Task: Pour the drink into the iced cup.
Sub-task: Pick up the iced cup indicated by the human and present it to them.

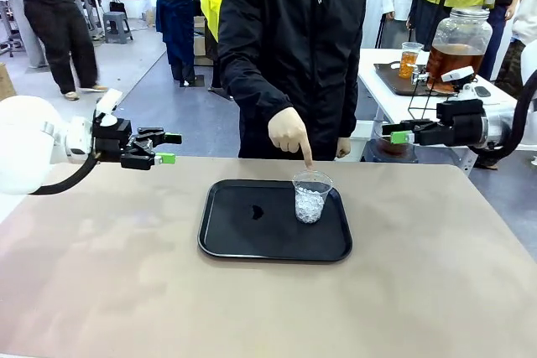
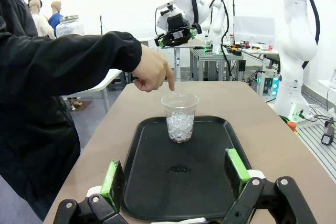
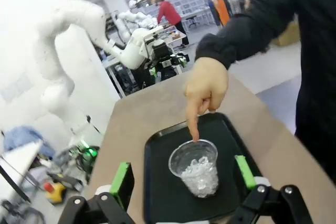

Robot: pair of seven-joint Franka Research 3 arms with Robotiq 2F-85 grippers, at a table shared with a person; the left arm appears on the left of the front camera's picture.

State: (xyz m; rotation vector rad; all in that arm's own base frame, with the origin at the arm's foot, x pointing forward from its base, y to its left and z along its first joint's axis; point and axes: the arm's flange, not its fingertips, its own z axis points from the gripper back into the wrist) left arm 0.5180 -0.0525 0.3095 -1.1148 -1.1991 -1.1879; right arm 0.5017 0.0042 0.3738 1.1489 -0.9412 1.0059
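While the person's hand (image 1: 289, 133) reaches over the far edge of the bench (image 1: 101, 274), its forefinger points straight down, with the tip just above the rim of the cup (image 1: 311, 197) and the other digits curled under. The cup is clear plastic, part-filled with ice. It stands upright in the far right corner of a black tray (image 1: 243, 241) at mid-bench. The left gripper (image 1: 169, 147) comes in level from the left, above the bench's edge. Its fingers are apart, hold nothing and aim toward the tray. The right gripper (image 1: 396, 132) mirrors this pose from the right, level, fingers likewise spread and empty. The drink (image 1: 453, 60), an amber liquid, fills the lower part of a glass jar (image 1: 461, 27). The jar stands on a white table beyond the right gripper, well apart from the cup.
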